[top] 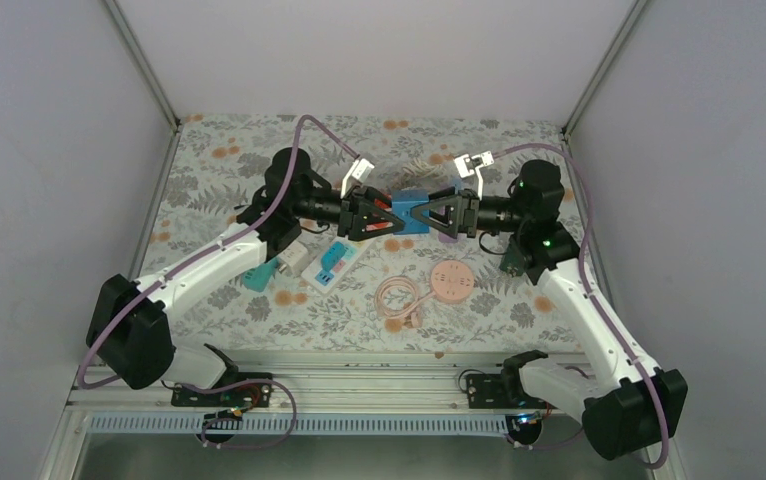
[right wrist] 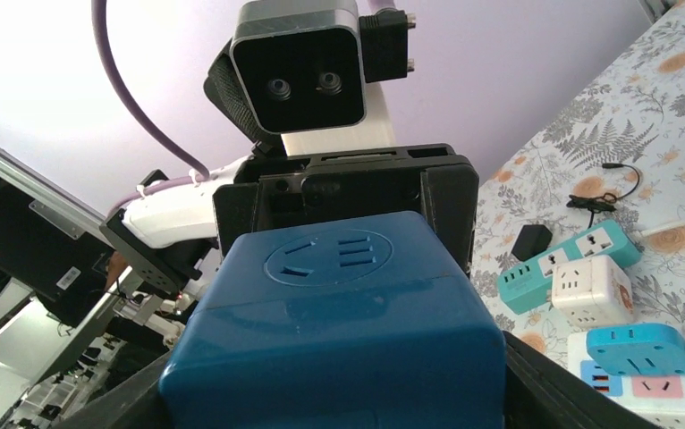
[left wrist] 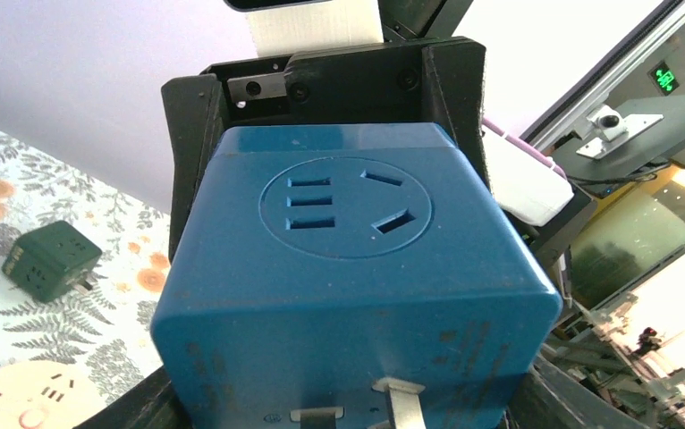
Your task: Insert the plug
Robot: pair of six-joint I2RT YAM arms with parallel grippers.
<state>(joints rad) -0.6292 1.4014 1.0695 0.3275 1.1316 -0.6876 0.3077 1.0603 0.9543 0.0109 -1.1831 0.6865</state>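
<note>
the blue plastic cube-shaped plug adapter (top: 410, 222) hangs above the floral table (top: 249, 165), clenched by the left gripper (top: 391, 218), the right gripper (top: 429, 218) flanking it with grip unclear, not yet inserted anywhere.

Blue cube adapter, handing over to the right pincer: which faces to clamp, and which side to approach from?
Clamp the two flat side walls of the blue cube adapter, with the right pincer coming from the end opposite the left pincer. Those walls look parallel, and that grip should leave the socket face and the prongs uncovered.
</note>
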